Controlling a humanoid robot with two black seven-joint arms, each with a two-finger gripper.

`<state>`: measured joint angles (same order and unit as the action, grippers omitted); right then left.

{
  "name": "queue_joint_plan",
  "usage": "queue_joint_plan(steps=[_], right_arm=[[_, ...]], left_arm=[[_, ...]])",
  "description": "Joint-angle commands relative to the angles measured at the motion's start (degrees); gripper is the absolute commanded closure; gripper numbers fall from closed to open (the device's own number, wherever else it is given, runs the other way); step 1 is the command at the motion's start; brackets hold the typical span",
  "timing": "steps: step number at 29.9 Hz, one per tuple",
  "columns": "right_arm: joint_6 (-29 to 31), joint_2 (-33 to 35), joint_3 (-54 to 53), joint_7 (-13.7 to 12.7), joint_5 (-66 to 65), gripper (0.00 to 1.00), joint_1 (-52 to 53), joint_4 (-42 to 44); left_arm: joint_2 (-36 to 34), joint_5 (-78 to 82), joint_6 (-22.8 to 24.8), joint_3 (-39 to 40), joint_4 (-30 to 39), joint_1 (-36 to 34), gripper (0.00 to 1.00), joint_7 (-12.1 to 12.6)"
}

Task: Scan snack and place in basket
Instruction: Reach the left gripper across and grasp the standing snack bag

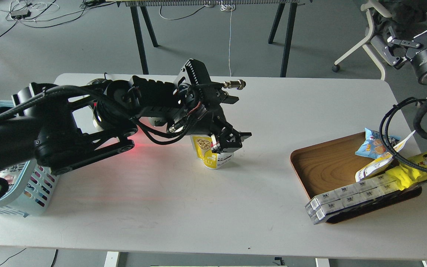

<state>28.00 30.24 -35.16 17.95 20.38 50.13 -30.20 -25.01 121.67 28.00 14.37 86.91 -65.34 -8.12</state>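
Left gripper sits at the snack mid-table, right of the basket; fingers look clamped on the pouch's upper right side, though the contact itself is dark, so I read it as a grasp, not a certainty. Pouch is upright, yellow face with the nut picture toward the camera; bottom edge looks at or just above the table, can't tell which.

Red glow on the table between basket and pouch suggests a scanner beam coming from behind the arm; the scanner itself is hidden by the forearm.

Step in hand, my read: scan, then carry to the basket. To do it well: keep the grip firm and high on the pouch; turn the printed white back toward the red light, not the yellow face; hold steady in the beam; then travel toward the basket high enough to clear its rim, release over the open middle.

Hard to make out: basket mostly covered by the left arm, contents only glimpsed through the slats; barcode side of the pouch not visible. Right gripper far right of the basket, off-table near the frame edge; it's open. Wooden tray with other packets partly covered by cables.
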Motion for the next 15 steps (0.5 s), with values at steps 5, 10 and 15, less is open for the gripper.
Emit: queue_joint_plan(steps=[5, 10, 15], right_arm=[[0.0, 0.08, -0.18, 0.16, -0.43, 0.01, 0.76, -3.9], [0.0, 0.17, -0.18, 0.16, -0.43, 0.01, 0.85, -3.9], [0.0, 0.26, -0.26, 0.16, -0.43, 0.01, 0.76, -3.9]], left_arm=[[-0.21, 3.33, 0.0, -4.97, -3.15, 2.59, 0.21, -1.38], [-0.12, 3.33, 0.0, -5.06, -3.15, 2.59, 0.21, -1.38], [-0.04, 3.33, 0.0, -5.14, -3.15, 3.03, 0.21, -1.38]])
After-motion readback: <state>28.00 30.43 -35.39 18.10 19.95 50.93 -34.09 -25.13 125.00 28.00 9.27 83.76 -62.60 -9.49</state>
